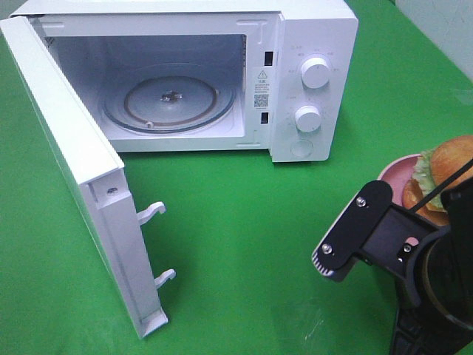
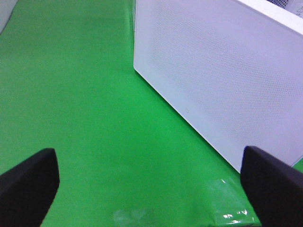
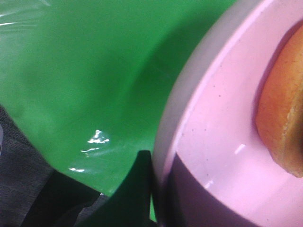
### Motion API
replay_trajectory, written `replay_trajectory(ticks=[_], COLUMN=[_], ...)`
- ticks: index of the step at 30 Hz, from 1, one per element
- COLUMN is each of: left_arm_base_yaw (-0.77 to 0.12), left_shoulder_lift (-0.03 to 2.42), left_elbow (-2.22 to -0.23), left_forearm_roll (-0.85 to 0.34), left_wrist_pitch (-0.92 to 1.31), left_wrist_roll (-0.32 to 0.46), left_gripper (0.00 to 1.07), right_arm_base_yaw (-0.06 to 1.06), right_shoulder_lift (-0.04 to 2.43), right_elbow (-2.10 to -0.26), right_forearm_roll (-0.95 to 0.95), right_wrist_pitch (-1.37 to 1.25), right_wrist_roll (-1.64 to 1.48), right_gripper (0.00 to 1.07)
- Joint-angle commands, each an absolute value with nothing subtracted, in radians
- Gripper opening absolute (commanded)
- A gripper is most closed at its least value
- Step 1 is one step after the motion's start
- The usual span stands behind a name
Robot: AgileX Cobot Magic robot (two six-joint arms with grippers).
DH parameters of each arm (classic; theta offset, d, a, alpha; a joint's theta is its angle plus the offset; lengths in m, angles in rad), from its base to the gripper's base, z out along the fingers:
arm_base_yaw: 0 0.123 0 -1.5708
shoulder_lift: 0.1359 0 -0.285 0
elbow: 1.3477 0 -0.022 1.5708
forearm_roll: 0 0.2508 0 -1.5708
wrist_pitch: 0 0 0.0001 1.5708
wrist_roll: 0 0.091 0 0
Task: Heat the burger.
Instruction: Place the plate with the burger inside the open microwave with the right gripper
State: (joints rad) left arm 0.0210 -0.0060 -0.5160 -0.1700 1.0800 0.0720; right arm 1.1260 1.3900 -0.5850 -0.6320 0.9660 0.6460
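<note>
No legible text (microwave sticker (image 1: 261,87) blurred)

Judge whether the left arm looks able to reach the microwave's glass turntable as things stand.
Probably not directly. The open left pincer faces the outer side of the swung-open door, which seems to stand between it and the glass turntable; it would likely need to go round the door.

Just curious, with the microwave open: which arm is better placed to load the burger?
Right. The right pincer is closed on the rim of the pink plate holding the burger; the left pincer hangs open outside the microwave door.
</note>
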Motion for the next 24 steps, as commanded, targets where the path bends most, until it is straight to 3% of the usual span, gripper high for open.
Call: replay_trajectory(ticks=[1,7,24], left_arm_base_yaw=[0.022,0.022,0.022], left_shoulder_lift=[-0.010,-0.010,-0.010], left_elbow=[-0.515,-0.515,-0.515], left_forearm_roll=[-0.176,-0.176,-0.176], left_wrist_pitch=[1.065,1.065,1.065], left_wrist_roll=[0.075,0.075,0.075], left_gripper=[0.98,0.98,0.98], right_arm_base_yaw=[1.166,1.237,1.236], right_shoulder_lift=[1.383,1.385,1.385], right_elbow=[-0.584,-0.584,-0.584], right_forearm_roll=[-0.689,-0.696,-0.744], right_wrist_pitch=[1.005,1.003,0.951], right_wrist_roll=[0.662,0.645,0.492], right_gripper=[0.00,0.00,0.00])
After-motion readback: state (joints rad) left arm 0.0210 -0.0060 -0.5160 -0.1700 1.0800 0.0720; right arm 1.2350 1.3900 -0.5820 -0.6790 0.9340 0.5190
